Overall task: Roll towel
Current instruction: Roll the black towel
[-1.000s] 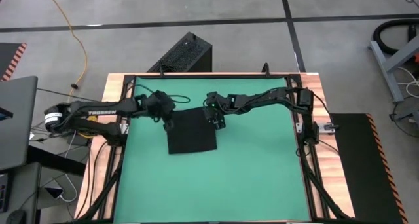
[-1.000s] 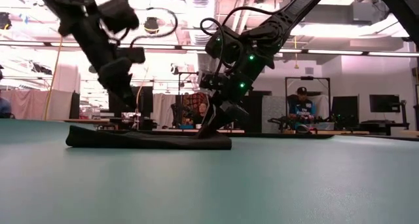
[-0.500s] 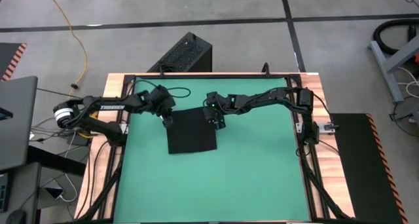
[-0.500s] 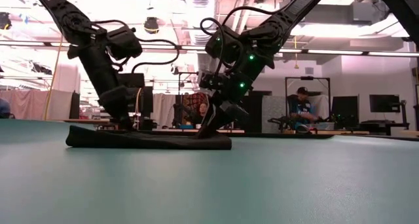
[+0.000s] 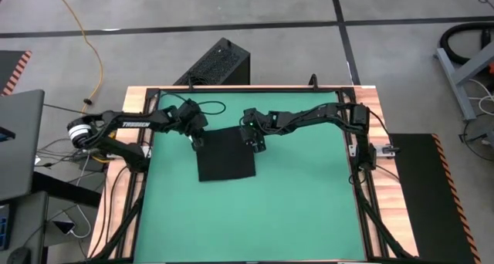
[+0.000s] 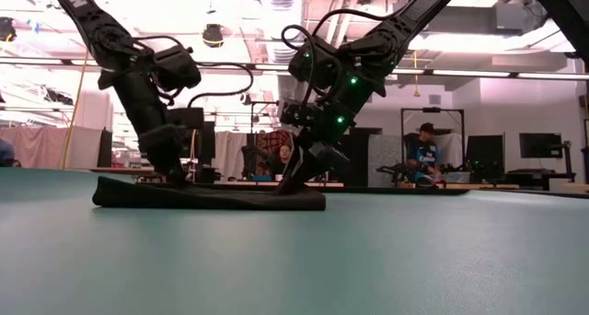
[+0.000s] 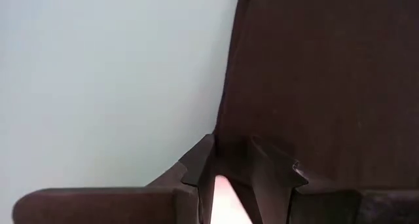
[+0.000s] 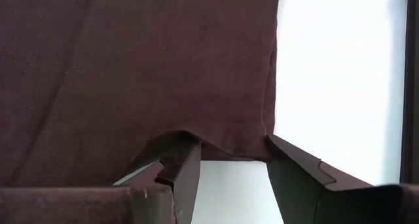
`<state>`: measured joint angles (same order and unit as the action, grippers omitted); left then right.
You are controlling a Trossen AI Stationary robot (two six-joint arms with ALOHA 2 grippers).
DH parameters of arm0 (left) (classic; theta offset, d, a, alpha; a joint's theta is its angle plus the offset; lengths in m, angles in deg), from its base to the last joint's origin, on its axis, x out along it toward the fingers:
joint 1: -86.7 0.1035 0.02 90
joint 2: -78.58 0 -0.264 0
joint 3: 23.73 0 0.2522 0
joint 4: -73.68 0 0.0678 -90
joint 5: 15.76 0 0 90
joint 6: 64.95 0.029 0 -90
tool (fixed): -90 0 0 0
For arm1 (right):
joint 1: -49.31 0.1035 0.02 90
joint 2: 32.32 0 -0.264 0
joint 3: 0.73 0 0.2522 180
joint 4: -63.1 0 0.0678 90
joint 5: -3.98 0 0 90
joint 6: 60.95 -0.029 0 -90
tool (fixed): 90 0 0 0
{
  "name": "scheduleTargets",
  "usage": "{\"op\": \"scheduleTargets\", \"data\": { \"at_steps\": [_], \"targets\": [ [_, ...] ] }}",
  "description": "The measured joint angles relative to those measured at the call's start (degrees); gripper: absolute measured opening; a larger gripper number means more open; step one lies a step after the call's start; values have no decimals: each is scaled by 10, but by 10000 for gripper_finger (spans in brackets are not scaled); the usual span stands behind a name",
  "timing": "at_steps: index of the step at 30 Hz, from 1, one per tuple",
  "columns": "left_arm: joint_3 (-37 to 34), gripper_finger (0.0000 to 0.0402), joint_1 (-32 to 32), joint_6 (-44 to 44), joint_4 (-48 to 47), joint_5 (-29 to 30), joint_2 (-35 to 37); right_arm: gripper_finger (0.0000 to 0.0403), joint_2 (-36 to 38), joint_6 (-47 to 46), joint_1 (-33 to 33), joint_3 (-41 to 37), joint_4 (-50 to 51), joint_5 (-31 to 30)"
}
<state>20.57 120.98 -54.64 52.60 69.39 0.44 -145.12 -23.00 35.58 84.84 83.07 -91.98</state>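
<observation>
1. The towel point(image 5: 225, 154) lies flat on the green mat point(image 5: 293, 210), toward its far half and left of centre, with both arms at its far edge
2. The left pincer point(image 5: 197, 140) sits at the towel's far left corner, jaws set narrowly apart astride the cloth edge; whether it already pinches the cloth I cannot tell
3. The right pincer point(image 5: 257, 144) sits at the far right corner, jaws spread wide over the hem, not closed
4. Risk: if one corner is gripped and the other missed, the roll would likely start skewed; soft cloth may slip from a shallow bite
5. The wooden worktop point(image 5: 131, 102) frames the mat
6. Beyond it: a black ribbed box point(image 5: 216, 63), a yellow cable point(image 5: 86, 40), and in the low view seated people point(image 6: 425, 154)
</observation>
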Motion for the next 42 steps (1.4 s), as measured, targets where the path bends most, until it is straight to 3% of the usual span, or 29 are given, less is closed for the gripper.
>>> {"op": "scheduleTargets", "data": {
  "at_steps": [10,17,20,31,42],
  "targets": [
    [10,75,0,2,19,-9,-50,191,0,-4,0,0,-2,0],
    [53,10,-4,1,-62,-3,-50,191,0,-7,0,0,-2,0],
    [66,6,-11,-4,-70,1,-50,191,0,-18,0,0,-2,-1],
    [150,1,-84,-54,-224,78,-46,191,0,-20,0,0,2,-1],
    [209,0,-186,-121,-342,163,24,191,0,-20,0,0,2,10]
  ]
}}
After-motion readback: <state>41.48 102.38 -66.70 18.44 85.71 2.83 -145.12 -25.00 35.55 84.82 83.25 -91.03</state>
